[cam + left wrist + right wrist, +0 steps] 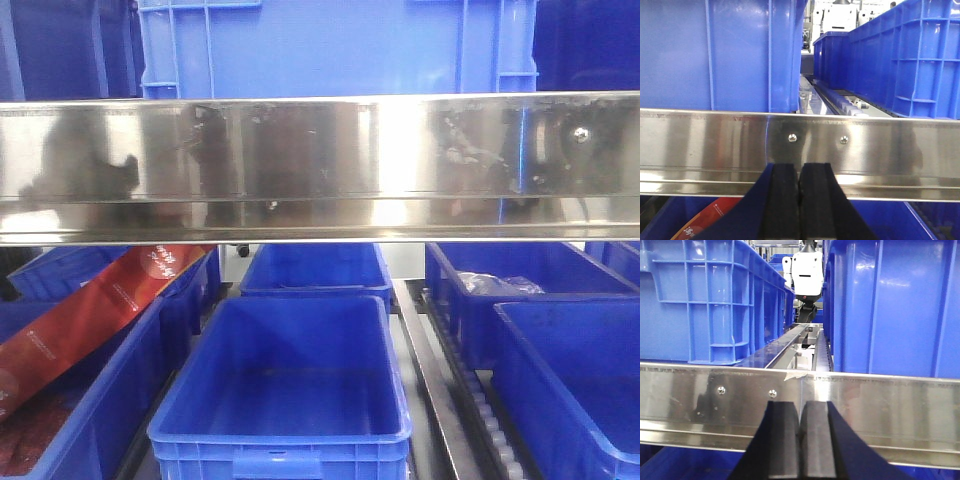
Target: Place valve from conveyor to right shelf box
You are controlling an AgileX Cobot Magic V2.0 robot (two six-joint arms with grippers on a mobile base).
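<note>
No valve and no conveyor show in any view. My left gripper is shut and empty, its black pads pressed together in front of the shelf's steel rail. My right gripper is also shut and empty, close to the steel rail of the same shelf. Blue shelf boxes stand behind both rails: one to the left and one to the right in the right wrist view. Neither gripper shows in the front view.
A wide steel rail crosses the front view. Below it lie several open blue boxes: a middle one, a right one and one holding clear bags. Red packets fill the left box. Roller tracks run between boxes.
</note>
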